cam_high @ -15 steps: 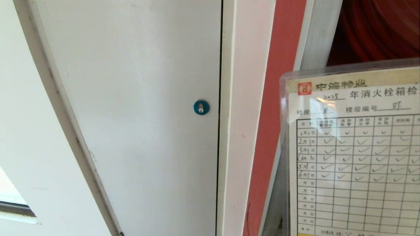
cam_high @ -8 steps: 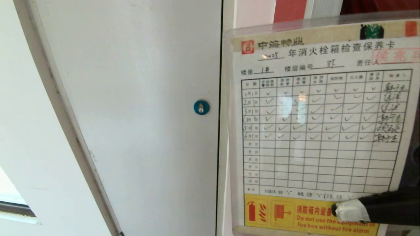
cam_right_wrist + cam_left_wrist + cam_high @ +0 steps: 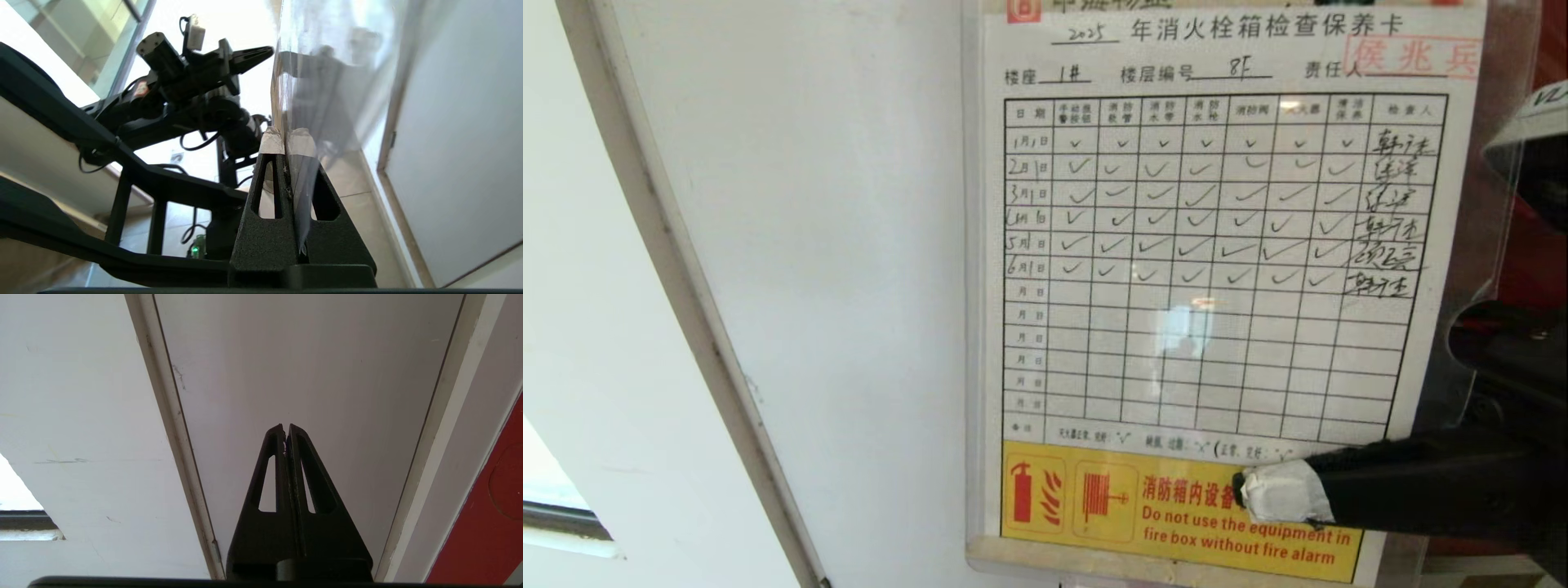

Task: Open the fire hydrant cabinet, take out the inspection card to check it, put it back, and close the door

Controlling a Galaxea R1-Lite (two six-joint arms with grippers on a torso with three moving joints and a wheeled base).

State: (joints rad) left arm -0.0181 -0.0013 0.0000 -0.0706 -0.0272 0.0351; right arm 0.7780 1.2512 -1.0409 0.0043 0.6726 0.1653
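In the head view, the inspection card fills the centre and right of the frame, upright and facing me in its clear plastic sleeve. Its black grid shows six rows of handwritten ticks with signatures down the last column, and the rows beneath are blank. A red stamp sits at the card's upper right. Along the bottom runs the yellow band with red extinguisher and hose-reel icons and a red English warning. My right tool comes in from the lower right of the frame, its white-taped fingertip pressed on the yellow band, clenched on the card's right edge near the bottom. Behind the card, the plain white door covers the left and middle of the frame, with its pale frame slanting down the left side. At the far right edge, past the sleeve, I see red and dark shapes that I cannot identify.

In the left wrist view, my left tool rises from the bottom centre, its two black fingers pressed together with nothing between them. It points at the white door panel, well apart from the card. A strip of red surface shows at the lower right.

In the right wrist view, my right tool stands at the bottom centre, its taped tips pinching the card's sleeve edge-on; the plastic runs up from the fingers toward the top of the frame. My left arm is at the upper left.
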